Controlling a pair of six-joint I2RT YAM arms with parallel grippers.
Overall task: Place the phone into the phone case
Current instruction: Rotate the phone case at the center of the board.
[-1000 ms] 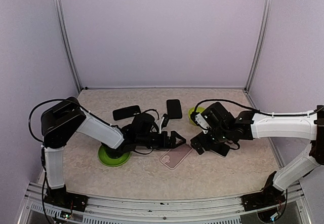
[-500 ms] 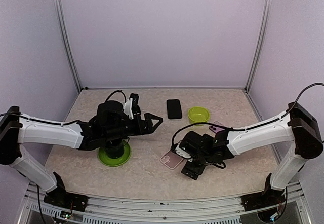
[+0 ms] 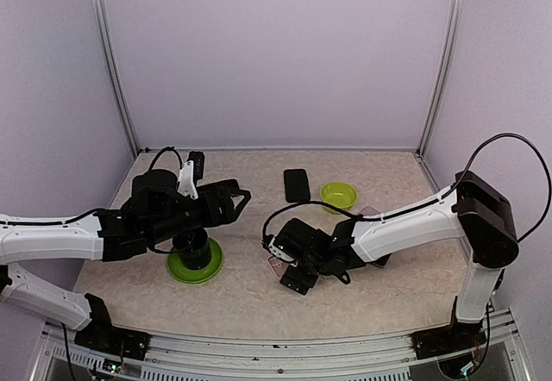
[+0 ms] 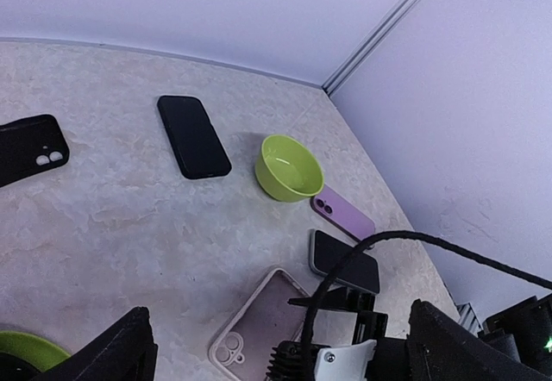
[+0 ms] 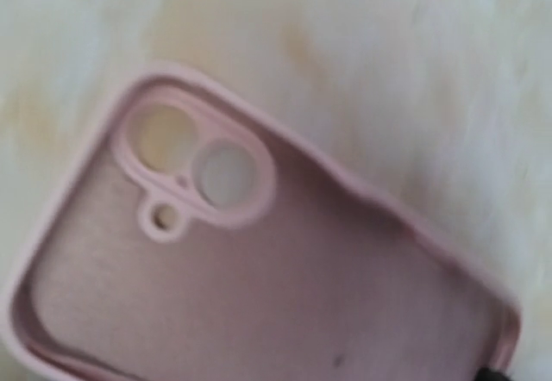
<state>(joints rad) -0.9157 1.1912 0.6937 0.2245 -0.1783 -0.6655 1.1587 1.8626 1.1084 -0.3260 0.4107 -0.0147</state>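
The pink phone case (image 5: 259, 295) lies hollow side up on the table, its camera cutout at the upper left of the right wrist view. My right gripper (image 3: 293, 275) hovers low over it, open, holding nothing; its fingers stay outside its own view. In the top view only a sliver of the case (image 3: 275, 264) shows. A black phone (image 3: 296, 184) lies screen up at the back. A purple phone (image 4: 343, 214) lies face down by a dark phone (image 4: 345, 260). My left gripper (image 3: 235, 193) is raised to the left of the case (image 4: 250, 329), open and empty.
A lime bowl (image 3: 338, 196) sits right of the black phone. A green disc (image 3: 194, 265) with a black cup lies under the left arm. A black case (image 4: 26, 148) lies at the far left. Walls and metal posts enclose the table.
My left gripper has pulled back left and up, away from the pink case. My right arm has swung left across the table and now sits over the case.
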